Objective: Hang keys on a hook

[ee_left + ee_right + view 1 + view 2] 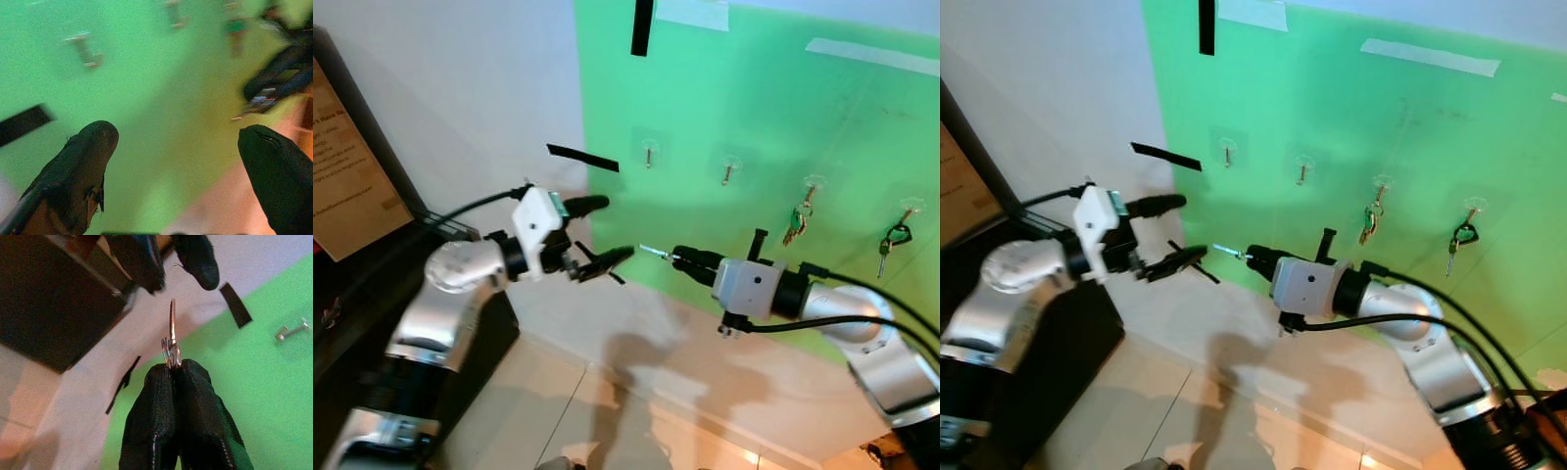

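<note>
The right gripper [674, 257] is clamped tight on a key [172, 335]; its 2 black fingers [195, 421] press together on the key's split ring, and the thin metal blade sticks out past the fingertips. In the head views the key [653, 252] shows as a small silver sliver at the tip of the right arm, held in the air in front of the green board [783, 117], clear of it and below the row of hooks.

The left gripper [597, 232] faces it from the 9 o'clock side, with its 2 fingers [85, 161] spread wide apart and nothing between them. Its lower fingertip sits just beside the key's tip without touching it.

On the green board, 4 small hooks run in a row. The first hook [649, 152] and second hook [728, 169] are bare and lie at about 12 and 1 o'clock from the held key. The third hook [813, 186] carries a bunch of keys [795, 223], and the fourth hook [911, 208] carries another set [894, 238], both off toward 2 o'clock.

A strip of black tape [582, 157] sits at the board's edge at 11 o'clock from the left gripper, and a dark cabinet [372, 294] stands under the left arm.
</note>
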`<state>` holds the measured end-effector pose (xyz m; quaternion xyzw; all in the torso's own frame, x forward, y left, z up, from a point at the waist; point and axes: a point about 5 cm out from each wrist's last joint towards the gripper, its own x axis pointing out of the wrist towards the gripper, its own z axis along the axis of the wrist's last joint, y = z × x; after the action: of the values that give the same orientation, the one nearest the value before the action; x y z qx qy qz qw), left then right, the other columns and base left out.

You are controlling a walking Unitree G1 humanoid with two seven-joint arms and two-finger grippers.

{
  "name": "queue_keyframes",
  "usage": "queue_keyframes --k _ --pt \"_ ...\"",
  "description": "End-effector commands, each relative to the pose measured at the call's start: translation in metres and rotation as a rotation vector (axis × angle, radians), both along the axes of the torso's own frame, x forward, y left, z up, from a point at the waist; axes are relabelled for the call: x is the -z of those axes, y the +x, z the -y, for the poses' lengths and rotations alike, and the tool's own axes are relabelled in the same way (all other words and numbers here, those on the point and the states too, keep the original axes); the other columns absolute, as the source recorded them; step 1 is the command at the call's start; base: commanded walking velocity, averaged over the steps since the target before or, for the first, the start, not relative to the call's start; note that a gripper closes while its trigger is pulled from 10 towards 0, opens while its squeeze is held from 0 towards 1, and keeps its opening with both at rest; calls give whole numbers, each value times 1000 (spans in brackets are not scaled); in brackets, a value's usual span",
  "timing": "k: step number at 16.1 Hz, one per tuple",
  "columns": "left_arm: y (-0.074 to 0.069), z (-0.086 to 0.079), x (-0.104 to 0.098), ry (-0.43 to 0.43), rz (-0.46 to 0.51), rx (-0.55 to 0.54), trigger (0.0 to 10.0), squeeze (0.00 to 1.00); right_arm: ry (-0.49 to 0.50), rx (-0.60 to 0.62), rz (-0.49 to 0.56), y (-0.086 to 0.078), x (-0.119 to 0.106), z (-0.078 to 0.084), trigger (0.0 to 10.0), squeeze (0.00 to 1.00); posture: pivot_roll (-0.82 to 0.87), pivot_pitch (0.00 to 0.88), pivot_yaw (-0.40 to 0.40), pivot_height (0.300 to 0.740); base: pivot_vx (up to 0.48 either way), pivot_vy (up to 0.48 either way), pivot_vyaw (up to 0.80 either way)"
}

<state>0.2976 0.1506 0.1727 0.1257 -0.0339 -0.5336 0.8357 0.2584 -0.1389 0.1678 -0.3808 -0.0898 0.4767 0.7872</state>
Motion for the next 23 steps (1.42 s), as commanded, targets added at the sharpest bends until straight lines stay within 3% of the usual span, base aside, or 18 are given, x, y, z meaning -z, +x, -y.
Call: queue_keyframes --k 1,2,3,7,8,9,10,16,23 --pt "-2 2 -8 17 21 82 10000 302 -12 -44 17 -1 -9 -3 10000 0 -121 0 41 740 0 0 0" --pt "-4 2 -10 57 50 145 10000 86 -38 -71 31 0 -14 -2 10000 0 -123 0 44 740 0 0 0" --pt "-5 3 -12 87 65 208 10000 31 -62 -96 41 1 -18 -2 10000 0 -125 0 49 740 0 0 0" --pt "-14 13 -15 103 58 335 10000 20 -98 -150 46 3 -23 -6 10000 0 -127 0 54 740 0 0 0" --pt "-13 14 -16 98 66 330 7725 12 -100 -160 50 3 -24 -8 10000 0 -125 0 52 740 0 0 0" --pt "-10 14 -17 77 70 327 2588 0 -103 -175 54 4 -26 -10 10000 0 -124 0 52 740 0 0 0" --pt "-9 14 -17 70 66 331 118 0 -105 -184 56 3 -27 -11 10000 0 -121 0 51 740 0 0 0" --pt "-14 7 -11 87 -19 374 0 0 -110 -234 69 2 -33 -21 10000 0 -114 0 44 740 0 0 0" --pt "-14 6 -9 100 -35 384 0 0 -110 -256 52 -3 -33 -24 10000 0 -115 0 47 740 0 0 0"
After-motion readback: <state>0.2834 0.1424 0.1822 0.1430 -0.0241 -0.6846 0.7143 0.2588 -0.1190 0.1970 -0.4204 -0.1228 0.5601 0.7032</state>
